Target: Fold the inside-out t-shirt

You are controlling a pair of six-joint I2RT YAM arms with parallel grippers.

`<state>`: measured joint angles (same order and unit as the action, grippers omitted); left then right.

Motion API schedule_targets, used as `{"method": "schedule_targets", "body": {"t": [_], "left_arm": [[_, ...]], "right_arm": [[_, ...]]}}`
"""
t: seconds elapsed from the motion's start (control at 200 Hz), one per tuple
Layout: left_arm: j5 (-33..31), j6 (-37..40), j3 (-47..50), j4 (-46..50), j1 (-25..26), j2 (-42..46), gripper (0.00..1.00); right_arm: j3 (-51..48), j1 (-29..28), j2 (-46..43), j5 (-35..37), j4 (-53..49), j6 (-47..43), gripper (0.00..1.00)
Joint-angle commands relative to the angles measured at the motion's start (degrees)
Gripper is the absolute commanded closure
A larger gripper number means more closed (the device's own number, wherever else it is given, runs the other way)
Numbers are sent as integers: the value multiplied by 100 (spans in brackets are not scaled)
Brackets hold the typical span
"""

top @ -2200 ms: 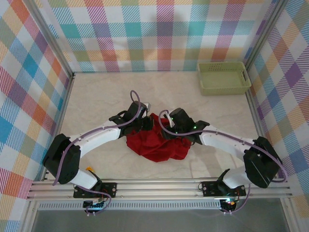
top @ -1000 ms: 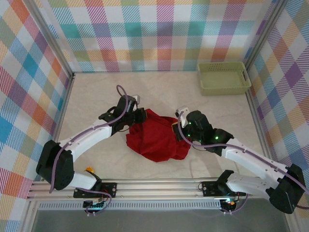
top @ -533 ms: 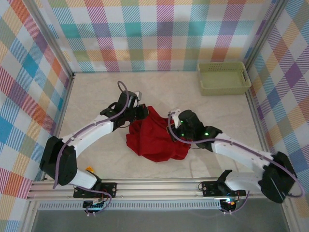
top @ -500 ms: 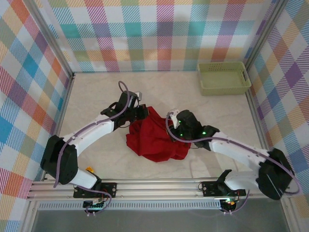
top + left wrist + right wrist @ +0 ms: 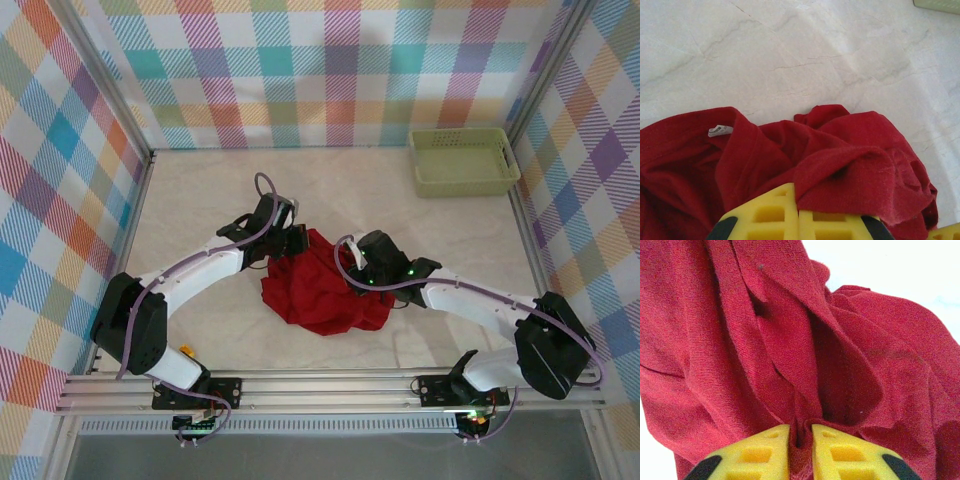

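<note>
Finds right gripper (image 5: pixel 352 270) swung back in to crumpled shirt (image 5: pixel 320 295) at middle of table (image 5: pixel 200 200), now nipping a fold at its right edge, left gripper (image 5: pixel 291 241) clenched on far-left edge: 2 grips, likely ready to spread.

Matt, finely knitted red cloth t-shirt (image 5: pixel 322 290), smooth pale marbled table (image 5: pixel 200 200), pale green plastic basket (image 5: pixel 465 188).

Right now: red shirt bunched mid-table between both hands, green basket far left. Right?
No. The basket sits at the far right corner, as the top external view shows. The t-shirt is indeed bunched mid-table between the left hand and right hand.
</note>
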<state>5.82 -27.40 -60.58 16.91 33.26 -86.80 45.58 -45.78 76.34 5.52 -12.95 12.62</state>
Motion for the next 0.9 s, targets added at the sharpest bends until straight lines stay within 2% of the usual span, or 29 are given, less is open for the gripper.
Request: {"method": "schedule_targets", "body": {"t": [0.0,0.28,0.445,0.66,0.79,0.895], "left_arm": [[-211,99,-103,159,32,106,100],[-385,115,-172,270,32,71,100],[-285,103,-178,228,32,51,100],[-231,103,-208,247,49,42,100],[-241,128,-205,277,49,67,100],[-223,109,-183,250,49,76,100]], "right_arm": [[110,-23,-93,-23,-23,57,87],[44,-32,-523,-86,-390,103,95],[-77,-19,-672,-133,-340,153,87],[-61,-3,-449,-237,-175,267,88],[-80,6,-421,-289,-131,293,77],[-99,68,-381,-396,-141,343,73]]}}
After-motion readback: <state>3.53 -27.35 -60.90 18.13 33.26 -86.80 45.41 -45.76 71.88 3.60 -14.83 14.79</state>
